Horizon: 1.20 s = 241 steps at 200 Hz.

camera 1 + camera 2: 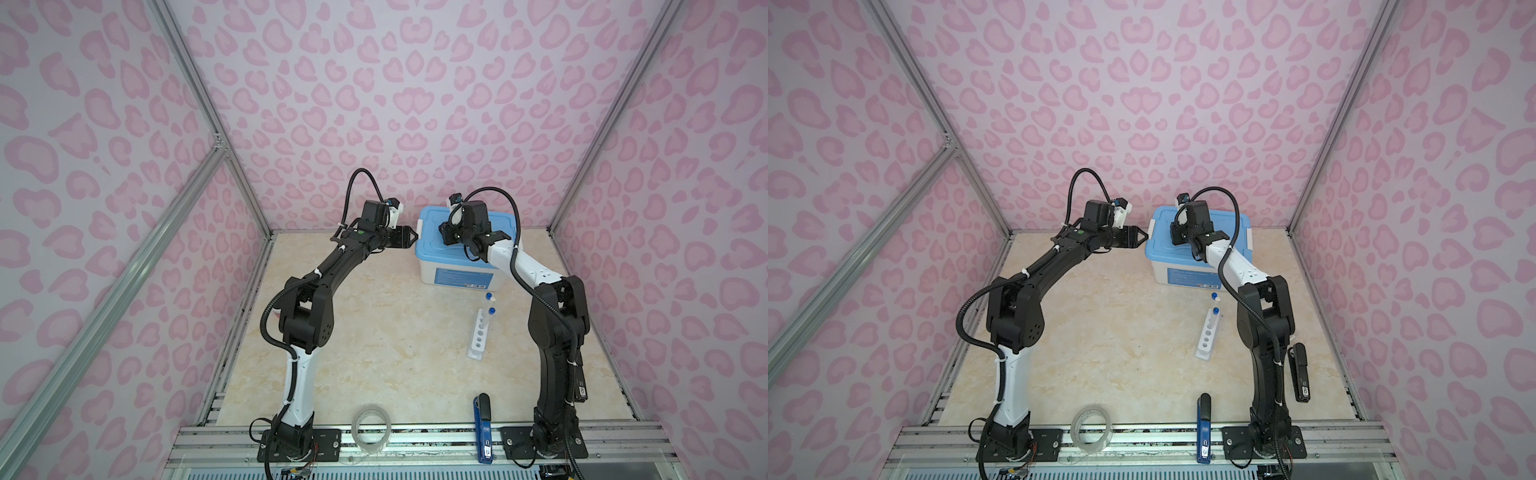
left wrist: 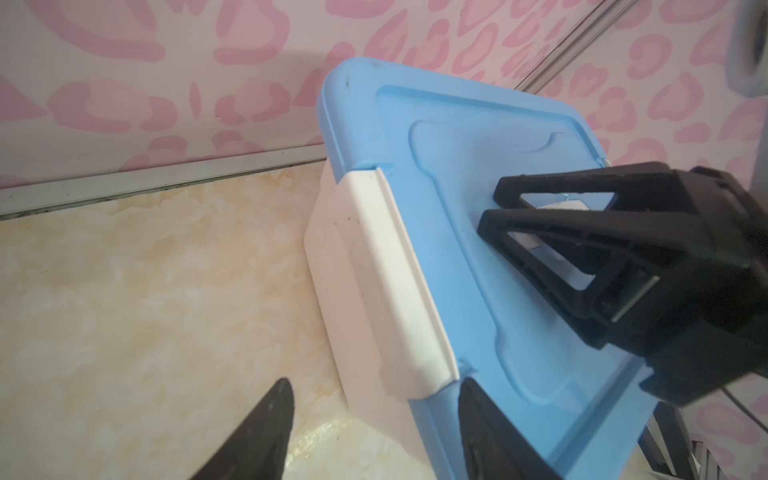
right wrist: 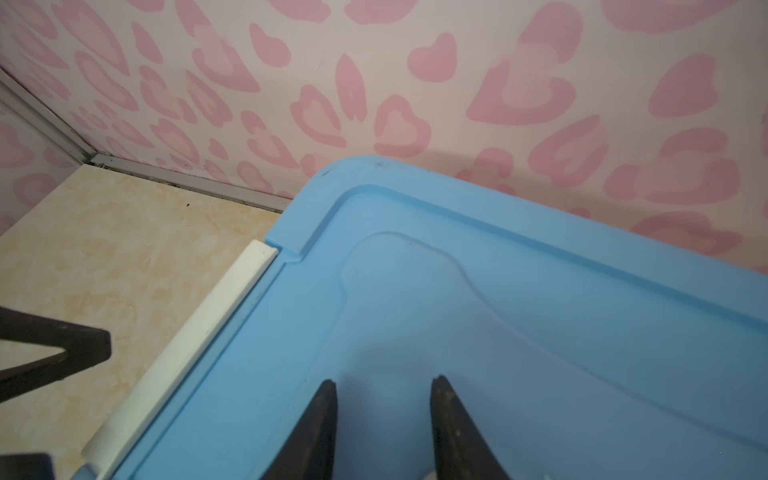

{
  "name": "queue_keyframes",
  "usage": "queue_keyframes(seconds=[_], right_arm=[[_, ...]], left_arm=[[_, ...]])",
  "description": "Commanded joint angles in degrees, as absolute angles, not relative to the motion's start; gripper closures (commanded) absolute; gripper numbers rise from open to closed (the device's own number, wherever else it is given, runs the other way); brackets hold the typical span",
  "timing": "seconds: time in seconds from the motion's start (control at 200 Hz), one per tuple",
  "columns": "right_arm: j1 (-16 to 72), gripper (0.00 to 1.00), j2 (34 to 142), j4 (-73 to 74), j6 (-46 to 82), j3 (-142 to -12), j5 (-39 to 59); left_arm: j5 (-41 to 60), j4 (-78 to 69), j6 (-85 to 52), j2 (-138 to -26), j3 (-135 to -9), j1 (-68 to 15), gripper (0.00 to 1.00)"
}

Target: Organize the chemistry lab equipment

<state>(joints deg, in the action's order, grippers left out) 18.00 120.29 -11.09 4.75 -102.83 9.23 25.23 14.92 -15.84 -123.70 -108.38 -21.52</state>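
At the back of the table (image 1: 365, 340), the left gripper (image 1: 414, 237) stands with jaws spread just beside the white latch (image 2: 386, 282) on the left end of the blue-lidded box (image 1: 434, 251). The latch's long axis runs along the lid's short edge, and the left arm looks best placed to work it. The right gripper (image 2: 492, 208) hovers over the lid, jaws part-closed, with something white behind them; it grips nothing. The white five-hole rack (image 1: 478, 338), with capped test tubes (image 1: 486, 322) standing in it, lies well apart toward the front, nearer the right arm.
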Motion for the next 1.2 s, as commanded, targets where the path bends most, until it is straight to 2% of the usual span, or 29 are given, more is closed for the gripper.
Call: queue_keyframes(seconds=[0.0,0.225,0.48,0.775,1.07,1.2], right_arm=[[18.0,0.61,120.5,-23.8,5.2,-102.5,8.9],[18.5,0.60,115.0,-24.3,3.8,-102.1,6.9],[18.9,0.58,105.4,-20.2,2.7,-97.3,3.4],[19.0,0.46,84.7,-12.4,1.4,-79.1,-2.8],[19.0,0.29,55.9,-4.8,-0.6,-52.8,-15.7],[18.6,0.22,45.8,-1.1,-1.6,-40.8,-23.0]], left_arm=[[25.3,4.3,-15.3,-99.1,-101.2,-20.3,0.34],[18.7,-9.0,-13.6,-84.6,-81.2,-18.5,0.28],[11.3,-14.4,-11.8,-71.7,-66.0,-16.7,0.28],[-2.1,-18.1,-9.0,-59.1,-48.3,-16.5,0.27],[-19.9,-22.2,-7.4,-45.3,-27.7,-16.3,0.23],[-27.2,-27.0,-6.8,-42.5,-19.5,-16.4,0.22]])
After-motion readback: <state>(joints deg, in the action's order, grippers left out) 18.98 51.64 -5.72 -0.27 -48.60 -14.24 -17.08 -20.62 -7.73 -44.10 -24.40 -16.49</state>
